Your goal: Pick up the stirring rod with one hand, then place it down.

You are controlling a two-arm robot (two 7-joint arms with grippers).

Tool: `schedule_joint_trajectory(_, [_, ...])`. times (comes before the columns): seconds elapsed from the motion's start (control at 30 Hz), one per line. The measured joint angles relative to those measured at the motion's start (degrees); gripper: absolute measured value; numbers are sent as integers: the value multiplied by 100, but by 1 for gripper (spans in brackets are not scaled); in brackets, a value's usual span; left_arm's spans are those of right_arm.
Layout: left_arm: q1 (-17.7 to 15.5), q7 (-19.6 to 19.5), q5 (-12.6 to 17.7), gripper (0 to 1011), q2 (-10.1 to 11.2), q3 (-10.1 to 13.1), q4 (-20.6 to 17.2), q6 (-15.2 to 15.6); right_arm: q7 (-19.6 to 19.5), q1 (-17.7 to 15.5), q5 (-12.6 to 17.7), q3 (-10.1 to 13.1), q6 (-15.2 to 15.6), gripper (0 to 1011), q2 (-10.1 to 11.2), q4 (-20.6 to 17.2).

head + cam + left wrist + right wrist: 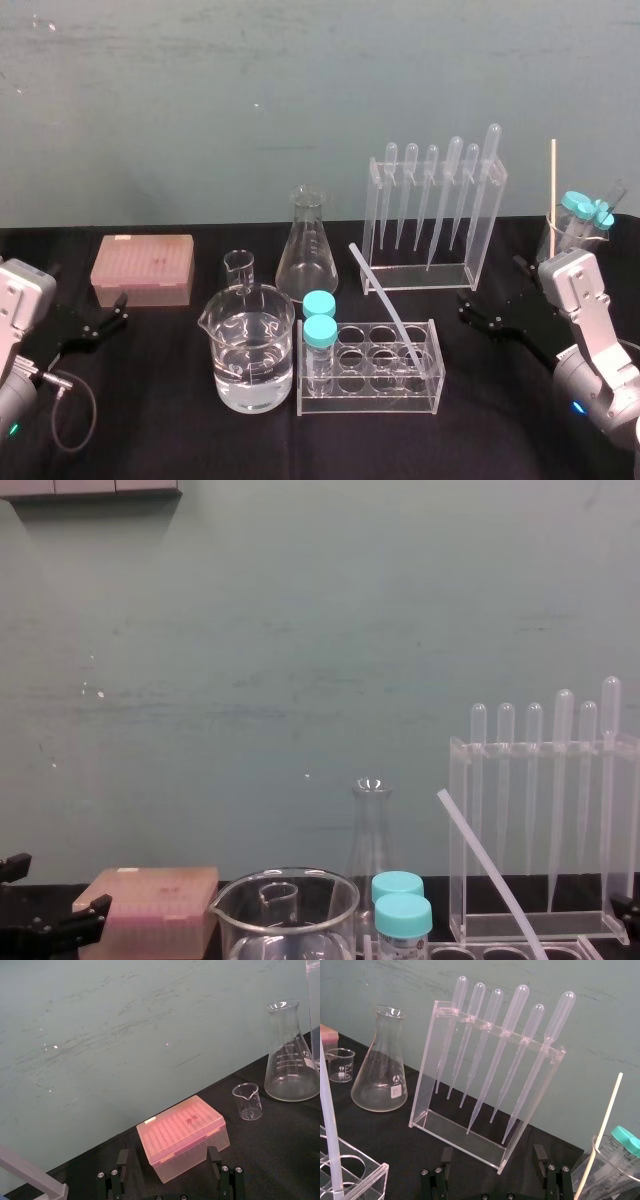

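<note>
Stirring rod (377, 290) leans tilted in the clear tube rack (370, 402) in the middle of the bench (160, 435), its lower end down in a well, untouched. Our left claw (105, 318) sits low beside the pink tip box (142, 268), fingers spread and empty; our right claw (492, 300) hangs near the pipette stand (430, 272) — likewise spread, gripping nothing.
</note>
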Motion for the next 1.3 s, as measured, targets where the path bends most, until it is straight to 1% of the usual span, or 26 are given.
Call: schedule_joint_trajectory(1.3, [0,0,0,1000,0,0,0,0,0,0,0,0,0,1003,0,0])
